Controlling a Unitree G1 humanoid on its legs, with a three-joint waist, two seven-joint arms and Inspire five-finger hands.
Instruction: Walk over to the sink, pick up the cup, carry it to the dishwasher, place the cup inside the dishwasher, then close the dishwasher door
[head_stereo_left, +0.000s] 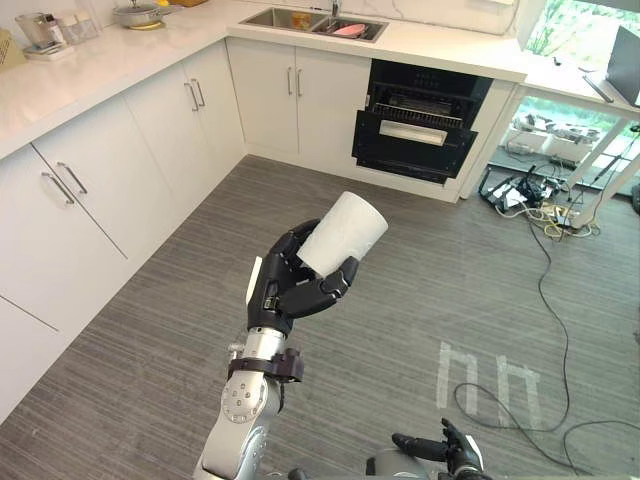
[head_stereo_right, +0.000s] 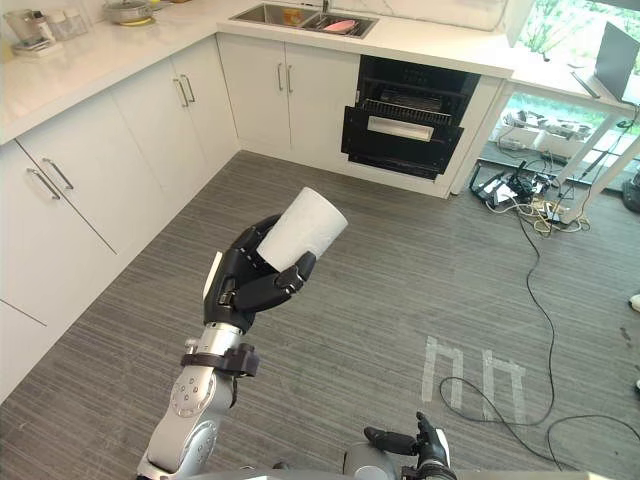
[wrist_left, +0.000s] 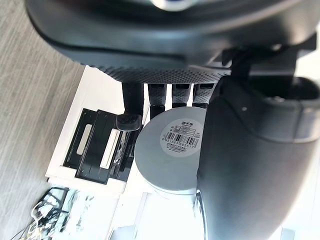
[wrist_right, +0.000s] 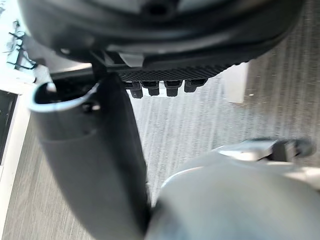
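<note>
My left hand (head_stereo_left: 285, 290) is raised over the floor in mid view, its fingers and thumb curled round a white cup (head_stereo_left: 343, 233). The cup tilts up and to the right; its base with a barcode sticker (wrist_left: 181, 137) faces the wrist camera. The dishwasher (head_stereo_left: 418, 125) stands ahead under the counter, its dark door (head_stereo_left: 412, 147) partly open with a rack showing inside. The sink (head_stereo_left: 312, 22) is set in the counter to its left and holds a pink item. My right hand (head_stereo_left: 447, 450) hangs low at the bottom edge, fingers relaxed and holding nothing.
White cabinets (head_stereo_left: 120, 170) run along the left and the back wall. A pot (head_stereo_left: 138, 14) and containers stand on the counter at the far left. Cables and a power strip (head_stereo_left: 535, 200) lie on the floor to the right of the dishwasher, near a table leg (head_stereo_left: 595, 180).
</note>
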